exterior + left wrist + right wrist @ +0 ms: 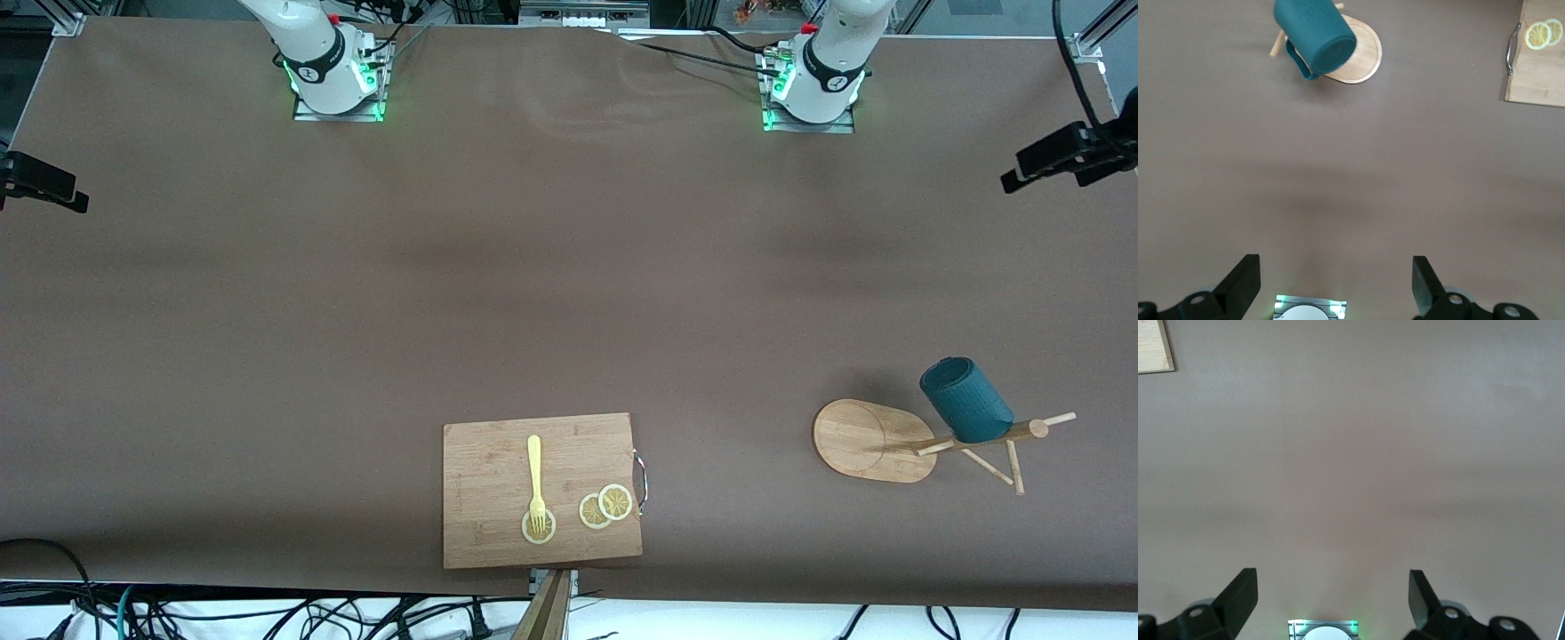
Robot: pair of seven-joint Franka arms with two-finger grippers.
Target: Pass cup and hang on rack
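Observation:
The dark teal cup (966, 400) hangs on a peg of the light wooden rack (867, 440), which stands toward the left arm's end of the table, near the front camera. The left wrist view shows the cup (1315, 33) over the rack's oval base (1361, 60), far from my left gripper (1336, 287). That gripper is open and empty, high above the bare table near its own base. My right gripper (1333, 603) is open and empty too, high over the table by its base. Both grippers show at the side edges of the front view.
A rectangular wooden cutting board (542, 489) lies at the table's near edge, with a yellow fork (535, 480) and lemon slices (606, 507) on it. Its edge shows in the left wrist view (1541, 73) and the right wrist view (1153, 347). Brown cloth covers the table.

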